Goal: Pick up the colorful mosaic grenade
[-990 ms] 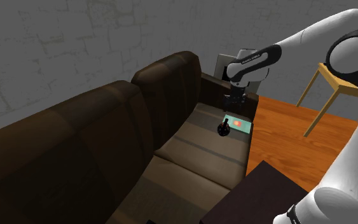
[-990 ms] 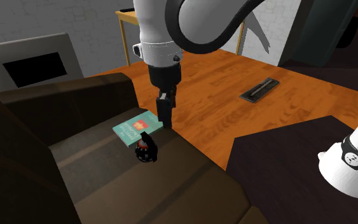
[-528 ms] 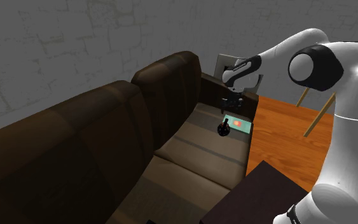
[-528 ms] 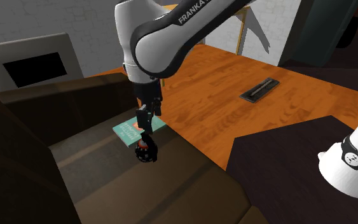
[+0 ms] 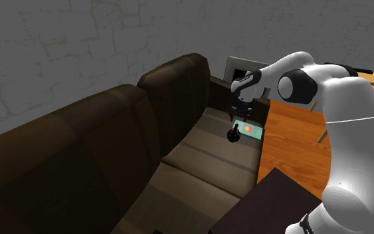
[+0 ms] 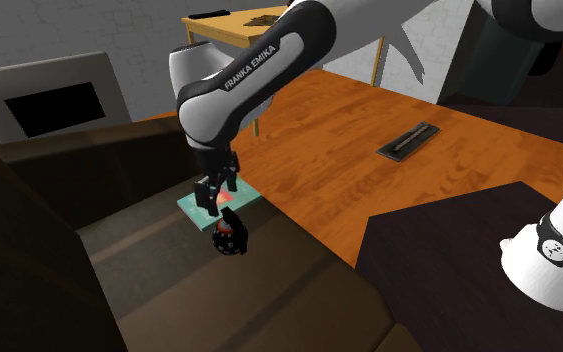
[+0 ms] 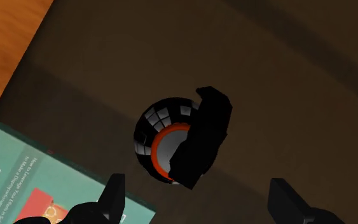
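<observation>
Brown sofa seat cushions [image 5: 205,154] formed the work surface, with a grey wall behind and a wooden floor [image 6: 349,120] beyond the seat's front edge. The grenade [image 6: 229,238] stood on the end cushion, just beside a teal book [image 6: 191,207] lying flat at the cushion's edge.

Handling assessment: the grenade appeared small, rigid and rounded. Its body carried glossy tiles and a red band, and a black lever [image 7: 199,140] lay across one side. The tiled surface would probably be slippery, and the soft cushion could let the item tip if nudged. The recommended hold was across the round body at its widest part, with one finger on each side and the lever left clear of the pads.

Gripper status: the gripper [image 7: 196,188] hovered directly above the grenade, pointing down. Its fingers [image 7: 114,188] were spread wider than the body. They touched nothing and held nothing.
</observation>
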